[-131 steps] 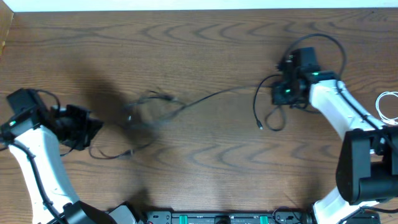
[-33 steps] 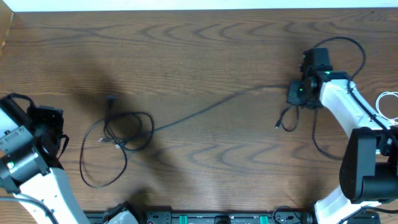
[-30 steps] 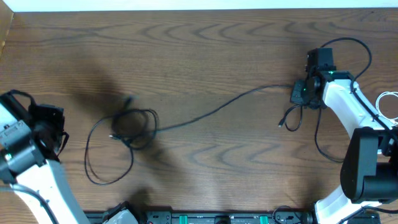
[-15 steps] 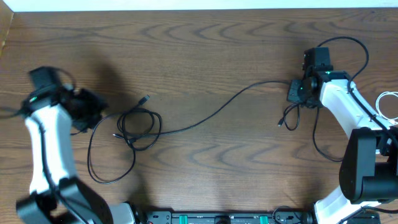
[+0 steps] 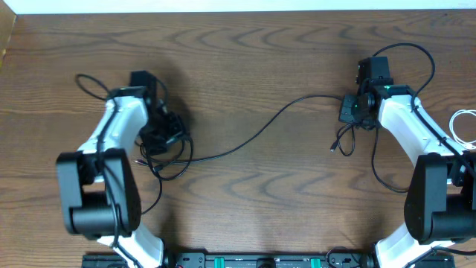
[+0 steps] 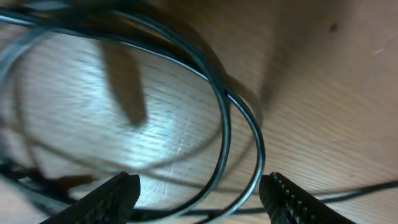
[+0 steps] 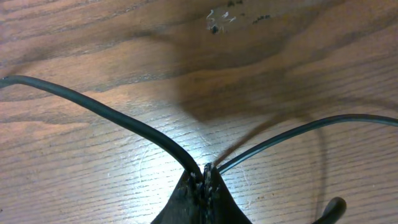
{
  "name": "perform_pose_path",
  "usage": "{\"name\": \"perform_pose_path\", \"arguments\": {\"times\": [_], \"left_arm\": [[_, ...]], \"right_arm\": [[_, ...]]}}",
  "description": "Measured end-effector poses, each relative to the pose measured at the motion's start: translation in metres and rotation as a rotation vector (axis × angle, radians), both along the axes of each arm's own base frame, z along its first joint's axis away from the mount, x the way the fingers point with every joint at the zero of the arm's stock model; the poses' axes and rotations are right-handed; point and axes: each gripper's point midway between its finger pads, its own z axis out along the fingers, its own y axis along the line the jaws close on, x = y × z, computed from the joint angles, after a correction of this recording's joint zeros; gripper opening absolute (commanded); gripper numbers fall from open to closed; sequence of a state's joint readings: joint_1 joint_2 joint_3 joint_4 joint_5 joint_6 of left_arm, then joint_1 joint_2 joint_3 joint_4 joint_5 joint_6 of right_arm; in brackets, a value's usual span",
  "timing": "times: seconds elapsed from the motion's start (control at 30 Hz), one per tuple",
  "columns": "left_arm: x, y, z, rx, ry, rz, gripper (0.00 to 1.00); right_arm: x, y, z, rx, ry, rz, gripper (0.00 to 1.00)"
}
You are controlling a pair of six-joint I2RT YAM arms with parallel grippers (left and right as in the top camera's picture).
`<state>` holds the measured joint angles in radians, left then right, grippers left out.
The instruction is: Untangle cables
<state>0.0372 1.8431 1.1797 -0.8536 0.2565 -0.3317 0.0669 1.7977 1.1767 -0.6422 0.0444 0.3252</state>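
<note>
- The thin black cables (image 5: 172,155) lie in a loose tangle of loops on the left half of the dark wooden tabletop (image 5: 245,59).
- One long black strand (image 5: 253,134) leaves the tangle and runs right across the wood to the right claw (image 5: 349,110). Its short plug end (image 5: 335,147) dangles just beyond.
- The right claw is clenched on that strand; its wrist view shows the cord pinched between the dark fingertips (image 7: 189,202).
- The left claw (image 5: 165,135) hangs over the tangle's upper edge, released. Its toothed fingertips (image 6: 118,193) stand well apart, and two cable loops (image 6: 239,118) lie ungripped on the wood between them.
- A thin white cable (image 5: 465,123) lies looped far right of the tangle, at the tabletop's edge.
</note>
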Motion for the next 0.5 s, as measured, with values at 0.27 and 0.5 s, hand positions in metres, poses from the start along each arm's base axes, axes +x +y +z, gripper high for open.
{"name": "perform_pose_path", "arguments": {"times": [0.27, 0.5], "left_arm": [[-0.001, -0.008, -0.024, 0.023, 0.054, -0.036, 0.08], [-0.002, -0.007, -0.022, 0.021, 0.070, -0.036, 0.07]], "right_arm": [[0.000, 0.000, 0.000, 0.000, 0.000, 0.001, 0.01], [0.000, 0.001, 0.000, -0.003, 0.000, 0.021, 0.01]]}}
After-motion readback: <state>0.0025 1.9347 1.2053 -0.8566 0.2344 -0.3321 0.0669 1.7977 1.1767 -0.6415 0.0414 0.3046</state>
